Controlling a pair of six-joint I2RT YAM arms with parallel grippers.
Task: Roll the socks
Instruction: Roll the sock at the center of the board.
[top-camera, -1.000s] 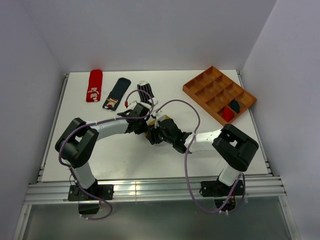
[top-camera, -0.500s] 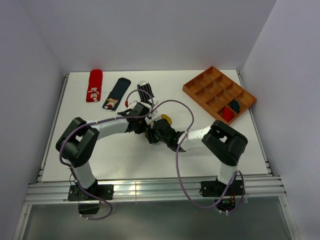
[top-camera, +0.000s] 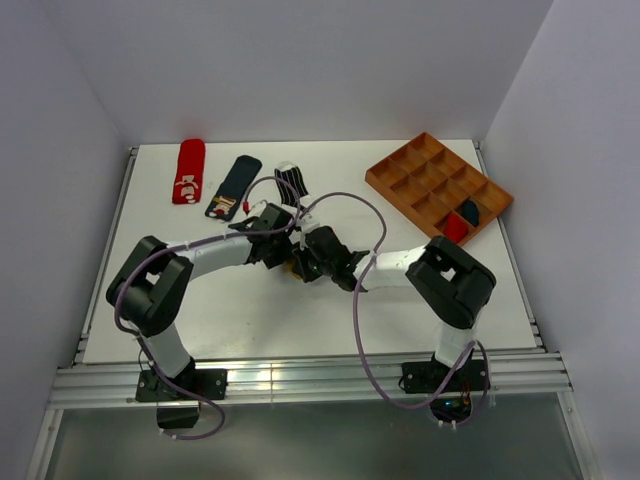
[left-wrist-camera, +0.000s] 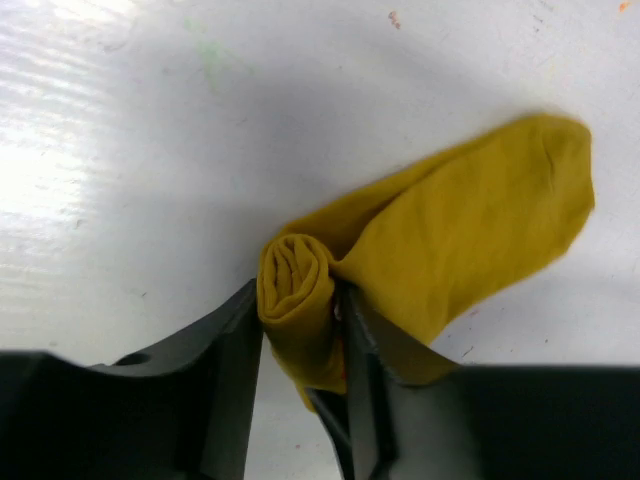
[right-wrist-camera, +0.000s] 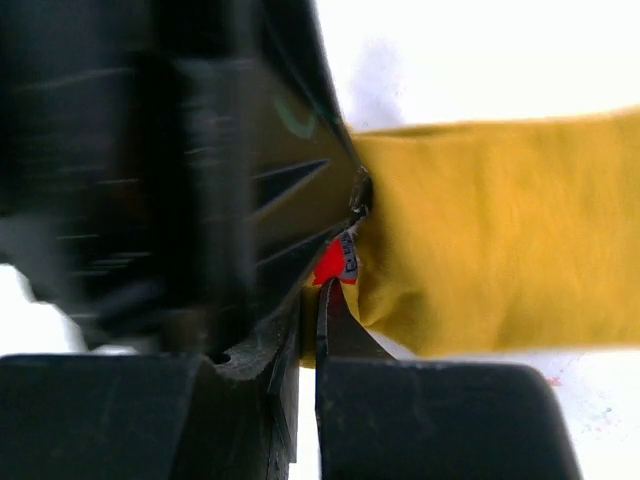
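A mustard yellow sock lies on the white table, one end wound into a tight roll. My left gripper is shut on that roll, a finger pressing each side. From the opposite side my right gripper is shut on the sock's edge beside its red label. From above, both grippers meet at the table's middle and hide nearly all of the sock. At the back left lie a red sock, a navy sock with a patch and a striped sock.
An orange compartment tray stands at the back right. It holds a red roll and a navy roll in its near corner cells. Purple cables loop over both arms.
My right gripper slid left against the left one and closed on the sock's edge. The left jaws eased slightly around the roll. The yellow seen from above is now almost covered.
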